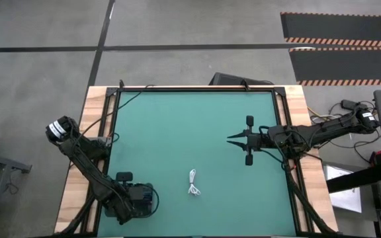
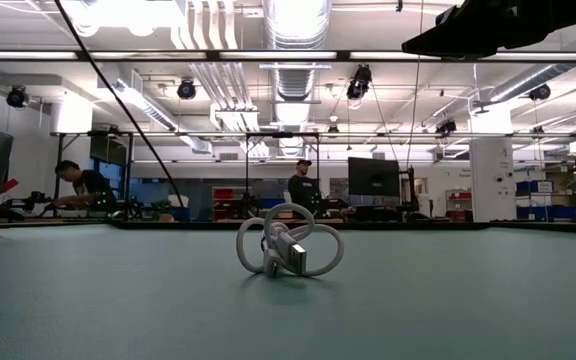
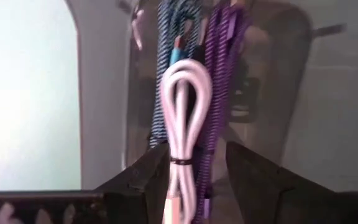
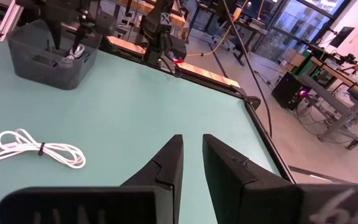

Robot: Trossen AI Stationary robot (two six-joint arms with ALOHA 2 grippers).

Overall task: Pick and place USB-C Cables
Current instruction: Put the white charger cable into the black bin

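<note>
One white USB-C cable (image 1: 193,183) lies loose on the green table (image 1: 177,125), near the front edge and roughly midway between the two arms; in the low view it sits as a small coil with its plug facing the camera, nothing touching it. A second white cable (image 3: 184,118) lies between the left gripper (image 3: 197,171) fingers, in the dark bin (image 4: 50,51) at the table's front left corner. From my left wrist feed I judge the fingers are open on either side of that cable, near its tie. Beyond it, inside the bin, I can see a blue braided cable (image 3: 166,56) and a purple one (image 3: 219,68) (not the black ones I expected, so I go by what shows).

The right gripper (image 1: 231,139) hangs above the table's right half, well apart from the loose coil, its fingers slightly parted and holding nothing.

As I read it, the job is well along: some cables are in the bin and one is left on the table. What remains, I think, is fetching the last coil.
</note>
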